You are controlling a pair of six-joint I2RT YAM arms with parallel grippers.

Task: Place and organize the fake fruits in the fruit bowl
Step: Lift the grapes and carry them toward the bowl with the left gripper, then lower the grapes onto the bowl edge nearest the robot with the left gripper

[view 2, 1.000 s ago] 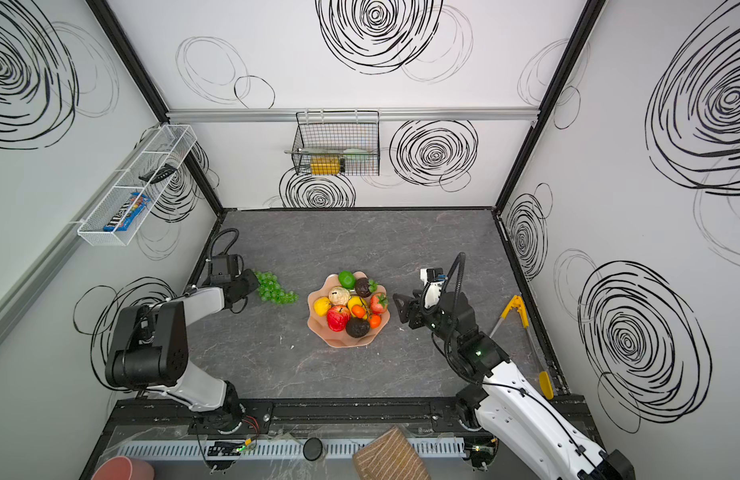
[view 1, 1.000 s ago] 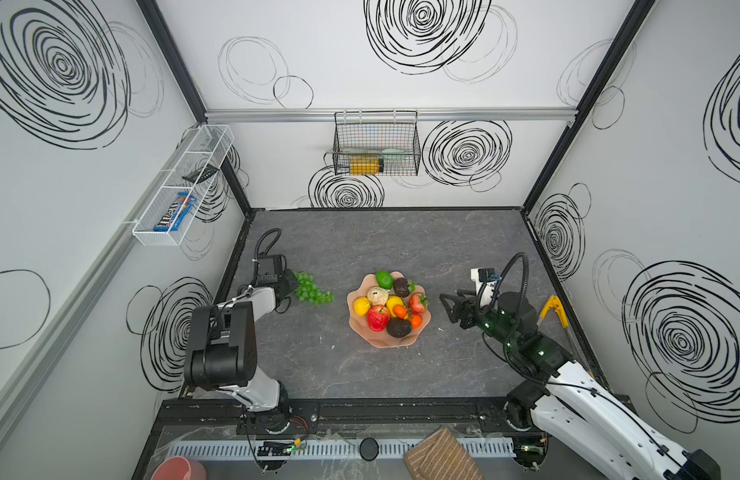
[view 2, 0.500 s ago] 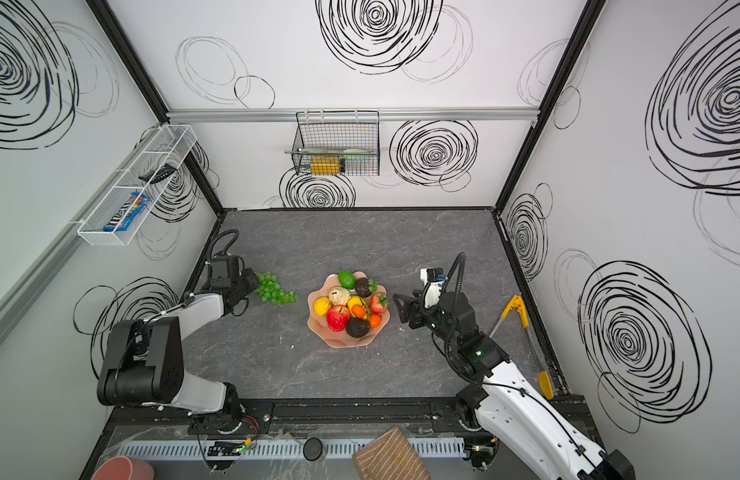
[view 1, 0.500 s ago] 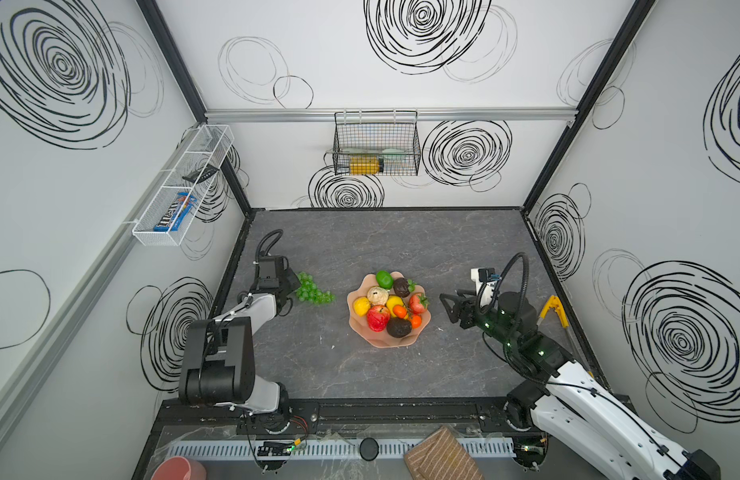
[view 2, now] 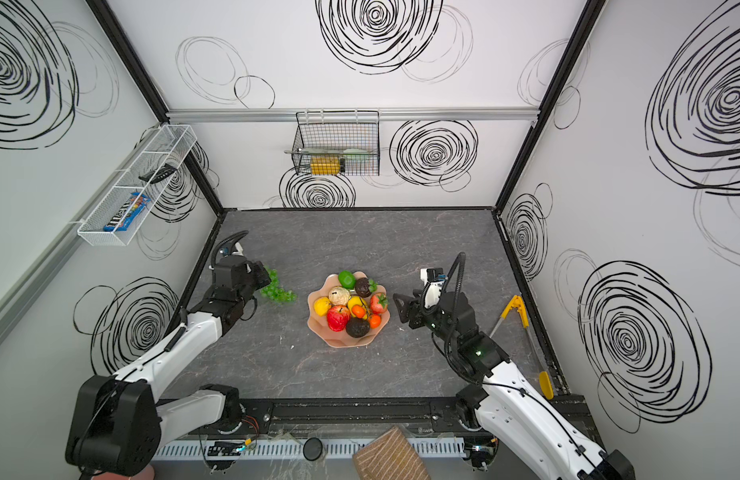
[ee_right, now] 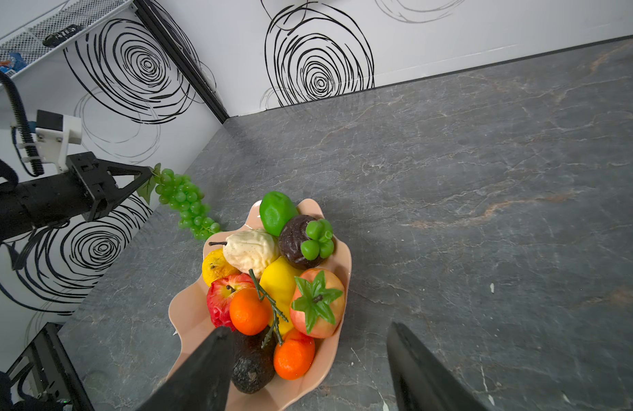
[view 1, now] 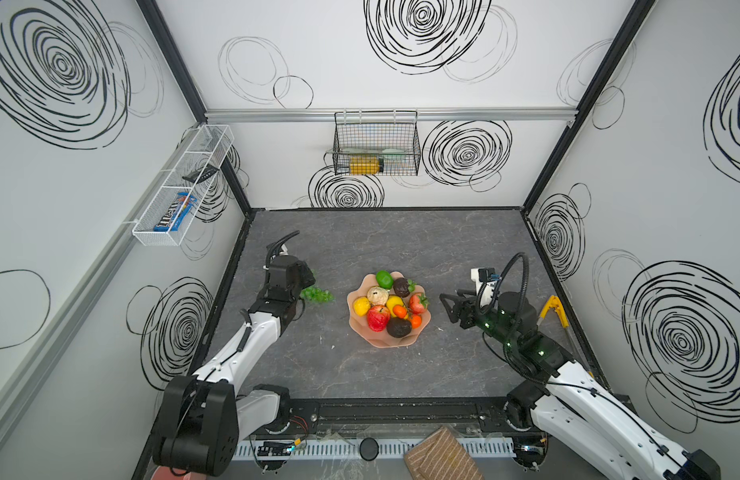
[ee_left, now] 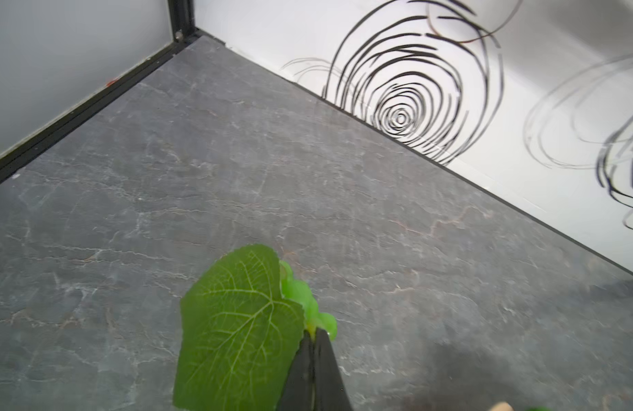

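The peach-pink scalloped fruit bowl [view 1: 384,341] [view 2: 339,341] [ee_right: 187,313] sits mid-table, piled with fake fruits: a green lime [view 1: 384,279], a red apple [view 1: 377,318], a dark avocado [view 1: 398,327], oranges, a lemon and others. Left of the bowl, the green grape bunch [view 1: 317,294] [view 2: 278,293] [ee_right: 187,201] hangs by its stem end. My left gripper [ee_left: 313,332] [ee_right: 149,173] is shut on that stem, beside its leaf [ee_left: 236,331]. The bunch's lower end is near the table. My right gripper [ee_right: 307,327] [view 1: 447,309] stands open, empty, just right of the bowl.
Yellow-handled tongs [view 1: 553,309] lie along the right wall. A black wire basket [view 1: 376,143] hangs on the back wall and a white wire shelf [view 1: 181,187] on the left wall. A brown striped pad [view 1: 441,457] sits past the front rail.
The left arm has stretched out, its elbow dropping toward the front, while its gripper has lifted the grapes up off the table. The right arm has not moved.
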